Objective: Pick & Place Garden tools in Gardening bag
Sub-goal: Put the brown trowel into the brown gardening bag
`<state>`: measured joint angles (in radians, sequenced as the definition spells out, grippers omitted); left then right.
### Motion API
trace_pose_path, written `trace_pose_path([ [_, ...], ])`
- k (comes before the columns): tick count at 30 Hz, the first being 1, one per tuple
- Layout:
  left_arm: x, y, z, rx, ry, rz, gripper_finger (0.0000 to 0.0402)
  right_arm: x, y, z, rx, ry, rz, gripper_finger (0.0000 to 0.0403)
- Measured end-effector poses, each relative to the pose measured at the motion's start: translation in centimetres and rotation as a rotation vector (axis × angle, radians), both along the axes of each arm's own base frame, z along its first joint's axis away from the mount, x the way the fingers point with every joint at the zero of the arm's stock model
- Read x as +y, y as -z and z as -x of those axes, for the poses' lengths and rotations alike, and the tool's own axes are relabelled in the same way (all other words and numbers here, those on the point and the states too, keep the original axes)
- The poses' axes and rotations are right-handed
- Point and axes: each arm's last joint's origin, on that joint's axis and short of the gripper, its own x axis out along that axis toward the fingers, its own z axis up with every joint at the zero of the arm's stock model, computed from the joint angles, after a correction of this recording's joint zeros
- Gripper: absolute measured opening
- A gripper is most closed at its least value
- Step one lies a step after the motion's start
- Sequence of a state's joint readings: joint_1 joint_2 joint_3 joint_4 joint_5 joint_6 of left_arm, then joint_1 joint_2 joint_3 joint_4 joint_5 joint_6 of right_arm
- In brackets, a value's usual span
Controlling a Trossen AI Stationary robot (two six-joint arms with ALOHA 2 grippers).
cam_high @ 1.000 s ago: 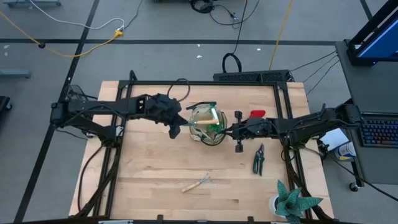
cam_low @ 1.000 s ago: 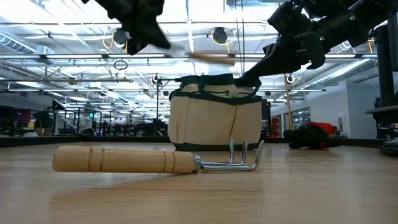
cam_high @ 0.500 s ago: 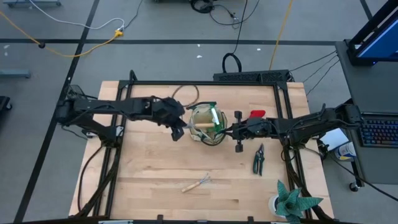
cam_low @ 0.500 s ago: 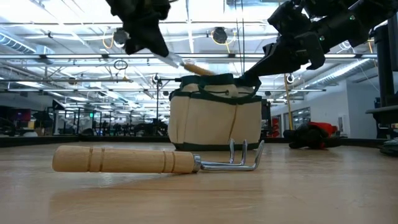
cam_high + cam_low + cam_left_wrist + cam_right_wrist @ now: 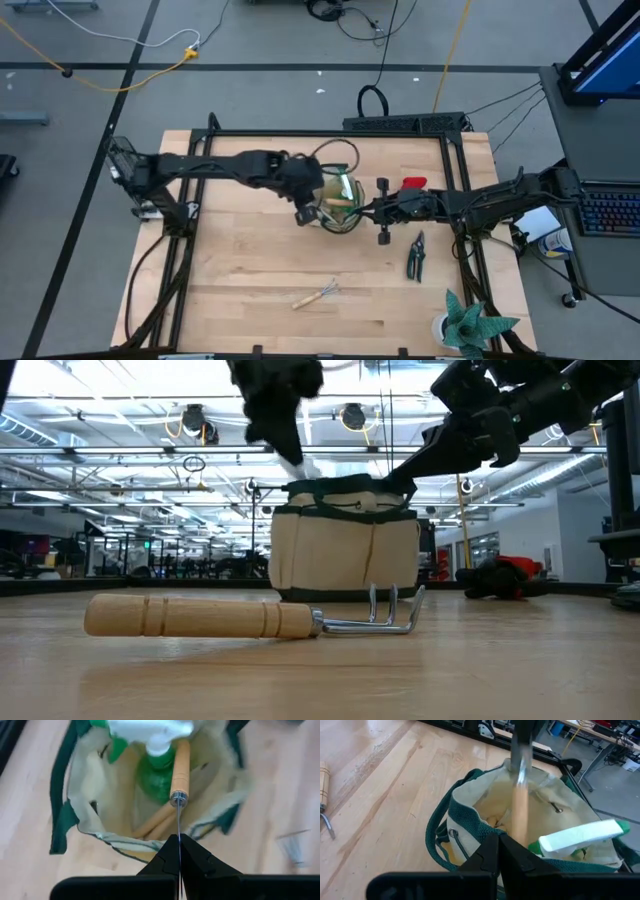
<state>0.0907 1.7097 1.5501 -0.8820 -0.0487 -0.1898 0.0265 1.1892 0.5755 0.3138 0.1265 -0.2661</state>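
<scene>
Trowel (image 5: 180,767) going into gardening bag (image 5: 336,200)
I'm seeing left gripper (image 5: 179,851) clenching its blade; right gripper (image 5: 498,851) pinching the rim; the low view is hiding the bag's inside.

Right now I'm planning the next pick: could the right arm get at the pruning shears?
Probably not yet: its end effector is shut on the gardening bag rim. The pruning shears lie unobstructed nearby.

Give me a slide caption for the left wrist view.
Left gripper lowers a wooden-handled trowel into the gardening bag beside the spray bottle.
</scene>
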Motion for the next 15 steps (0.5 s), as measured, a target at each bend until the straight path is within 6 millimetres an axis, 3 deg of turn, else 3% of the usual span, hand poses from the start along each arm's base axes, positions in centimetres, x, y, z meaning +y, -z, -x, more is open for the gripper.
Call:
trace_pose_path([
  [8,0.7,2.4,-3.1,0.035,0.043,-0.030,0.0001,0.2,0.1,0.0,0.006,-0.046,-0.035,0.0000],
  [15,0.7,2.3,-3.4,0.007,0.064,-0.049,0.0005,0.2,0.0,0.0,0.006,-0.053,-0.007,0.0000],
])
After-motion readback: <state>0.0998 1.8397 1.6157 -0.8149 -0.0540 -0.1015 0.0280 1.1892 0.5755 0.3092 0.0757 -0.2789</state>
